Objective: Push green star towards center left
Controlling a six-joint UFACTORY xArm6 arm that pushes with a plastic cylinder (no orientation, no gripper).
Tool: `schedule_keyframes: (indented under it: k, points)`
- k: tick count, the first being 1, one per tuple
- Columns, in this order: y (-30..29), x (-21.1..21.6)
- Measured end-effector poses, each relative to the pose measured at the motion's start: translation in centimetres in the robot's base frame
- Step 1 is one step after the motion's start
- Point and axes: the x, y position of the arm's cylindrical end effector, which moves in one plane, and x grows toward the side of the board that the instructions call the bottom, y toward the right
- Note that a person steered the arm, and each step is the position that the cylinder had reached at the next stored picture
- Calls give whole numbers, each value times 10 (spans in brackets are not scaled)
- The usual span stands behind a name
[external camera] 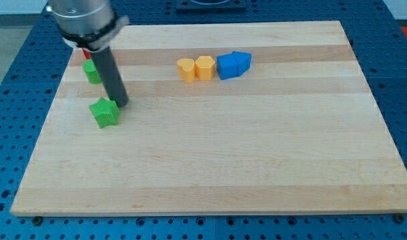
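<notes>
One light, stiff green star [105, 113]; we've no pincer, just our tip [122, 104] touching its upper right, so it'll slide easily.

Pale wooden board [257, 173] on blue perforated table [17, 40]; even light.

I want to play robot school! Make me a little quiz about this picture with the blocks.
1. True or false: my tip is right beside the green star, on the side toward the view's right.
2. How many yellow blocks sit on the wooden board?
3. The blue blocks lie: A) at the view's bottom, B) just to the right of the yellow blocks, C) beside the green star.

Key: 1 true; 2 two; 3 B.
</notes>
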Motion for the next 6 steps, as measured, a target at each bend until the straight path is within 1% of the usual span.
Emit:
schedule_keyframes:
  k: [1,2,3,4,5,6]
  points:
    - [31,35]
    - [27,64]
    - [5,55]
    - [-25,31]
    - [-55,23]
    - [-51,50]
